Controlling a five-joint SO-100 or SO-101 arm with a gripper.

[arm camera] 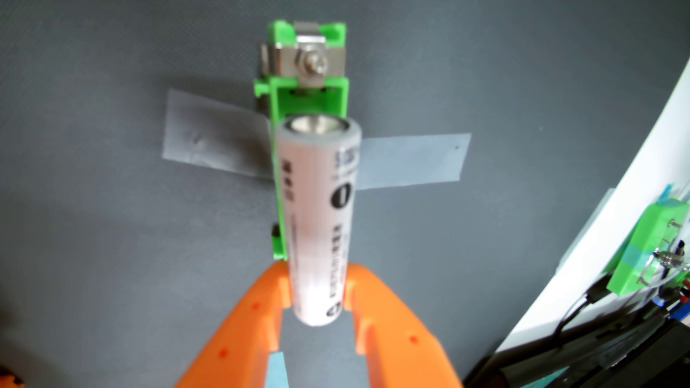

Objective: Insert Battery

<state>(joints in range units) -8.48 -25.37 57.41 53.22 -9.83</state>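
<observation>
In the wrist view, my orange gripper (317, 287) is shut on a white cylindrical battery (319, 209) with black print. The battery's near end sits between the two orange fingers (261, 298). Its far end, with a shiny metal cap, points away from the camera. Behind and under it lies a green battery holder (304, 99), taped to the grey mat. The holder's far end carries a metal contact plate with a screw (308, 63). The battery lies lengthwise over the holder's slot and hides most of it. I cannot tell whether it touches the holder.
Grey tape strips (410, 160) hold the holder to the grey mat (112, 224). A white panel (597, 242) runs along the right edge, with a second green part (646, 257), wires and a black cable on it. A dark device (597, 365) sits at the lower right.
</observation>
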